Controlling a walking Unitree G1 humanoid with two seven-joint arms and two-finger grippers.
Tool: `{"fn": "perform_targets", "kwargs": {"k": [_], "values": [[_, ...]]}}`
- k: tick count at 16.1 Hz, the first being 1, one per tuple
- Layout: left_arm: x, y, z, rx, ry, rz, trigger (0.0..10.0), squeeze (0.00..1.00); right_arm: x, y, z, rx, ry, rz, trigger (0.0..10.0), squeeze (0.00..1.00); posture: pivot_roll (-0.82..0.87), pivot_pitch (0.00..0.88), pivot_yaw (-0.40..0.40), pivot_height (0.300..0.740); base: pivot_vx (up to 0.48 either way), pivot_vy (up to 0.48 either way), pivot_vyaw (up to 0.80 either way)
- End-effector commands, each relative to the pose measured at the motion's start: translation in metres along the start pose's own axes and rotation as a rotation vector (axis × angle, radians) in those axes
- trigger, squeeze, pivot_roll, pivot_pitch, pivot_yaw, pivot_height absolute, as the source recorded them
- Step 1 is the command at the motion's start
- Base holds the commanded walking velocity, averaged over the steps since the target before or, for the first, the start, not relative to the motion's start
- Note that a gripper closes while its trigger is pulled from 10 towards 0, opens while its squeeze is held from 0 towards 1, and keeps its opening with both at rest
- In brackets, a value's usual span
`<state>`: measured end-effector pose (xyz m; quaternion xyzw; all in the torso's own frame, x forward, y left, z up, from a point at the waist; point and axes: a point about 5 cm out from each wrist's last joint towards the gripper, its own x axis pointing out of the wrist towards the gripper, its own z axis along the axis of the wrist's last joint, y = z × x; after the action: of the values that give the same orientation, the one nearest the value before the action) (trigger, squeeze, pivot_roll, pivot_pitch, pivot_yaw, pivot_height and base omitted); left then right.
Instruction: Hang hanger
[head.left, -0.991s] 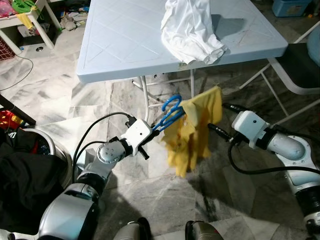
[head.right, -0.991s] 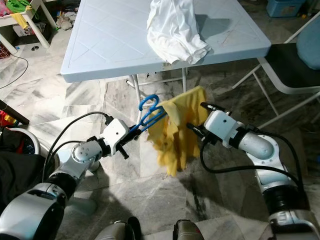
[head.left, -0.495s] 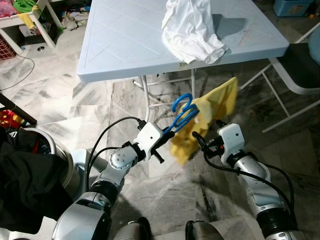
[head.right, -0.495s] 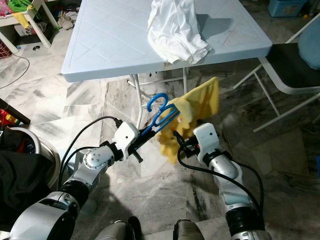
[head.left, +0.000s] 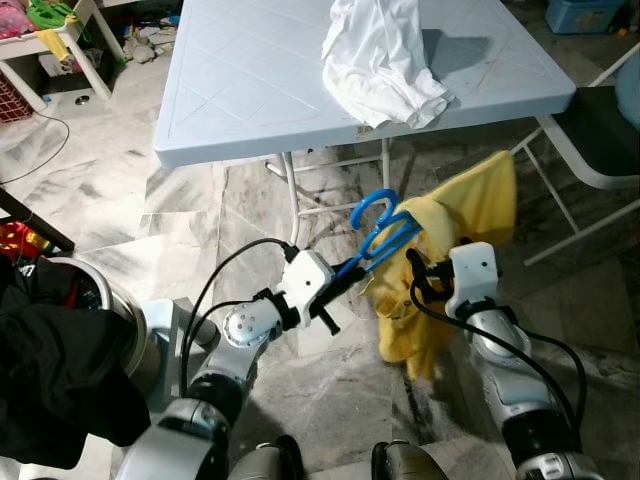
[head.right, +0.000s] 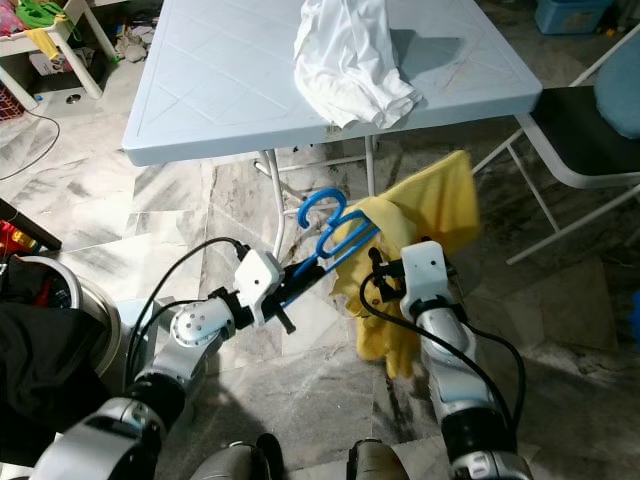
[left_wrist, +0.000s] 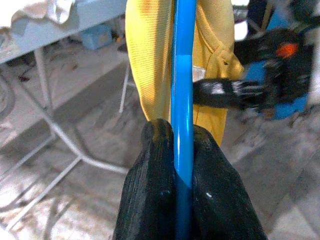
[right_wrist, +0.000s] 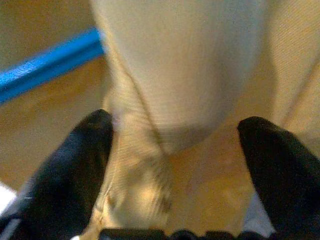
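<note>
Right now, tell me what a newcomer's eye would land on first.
The yellow garment draped on a blue hanger, held up between both arms just in front of the table. The left gripper clamps the hanger's bar; the right gripper is open against the cloth. Behind, a crumpled white cloth lies on the pale blue table.

You see a pale blue plastic table (head.left: 250, 90) standing on a grey marble floor (head.left: 130, 190). On the tabletop, a crumpled white cloth (head.left: 380, 55) lies at the near edge, toward the right corner, slightly overhanging it.

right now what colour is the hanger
Blue hanger, clearest in the left wrist view, clamped in the left pincer.
</note>
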<state>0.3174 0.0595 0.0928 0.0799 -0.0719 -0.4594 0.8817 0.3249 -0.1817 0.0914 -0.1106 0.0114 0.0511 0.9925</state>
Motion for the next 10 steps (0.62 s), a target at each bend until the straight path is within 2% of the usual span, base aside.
{"fn": "perform_targets", "kwargs": {"k": [1, 6, 7, 10], "values": [[-0.004, 0.004, 0.009, 0.013, -0.065, 0.008, 0.0, 0.00, 0.001, -0.001, -0.002, 0.019, 0.008, -0.023, 0.0, 0.00, -0.15, 0.160, 0.106, 0.740, 0.000, 0.000, 0.00], [-0.014, -0.004, 0.006, 0.032, -0.066, -0.054, 0.0, 0.00, 0.007, -0.014, 0.002, 0.031, -0.006, -0.081, 0.0, 0.00, -0.14, 0.152, 0.106, 0.740, 0.000, 0.000, 0.00], [-0.013, -0.005, 0.006, 0.039, -0.062, -0.059, 0.0, 0.00, 0.008, -0.027, 0.006, 0.060, -0.019, -0.110, 0.0, 0.00, -0.14, 0.151, 0.106, 0.740, 0.000, 0.000, 0.00], [-0.017, -0.004, 0.004, 0.040, -0.046, -0.059, 0.0, 0.00, 0.009, -0.047, 0.018, 0.043, -0.058, -0.151, 0.0, 0.00, -0.15, 0.150, 0.106, 0.740, 0.000, 0.000, 0.00]]}}
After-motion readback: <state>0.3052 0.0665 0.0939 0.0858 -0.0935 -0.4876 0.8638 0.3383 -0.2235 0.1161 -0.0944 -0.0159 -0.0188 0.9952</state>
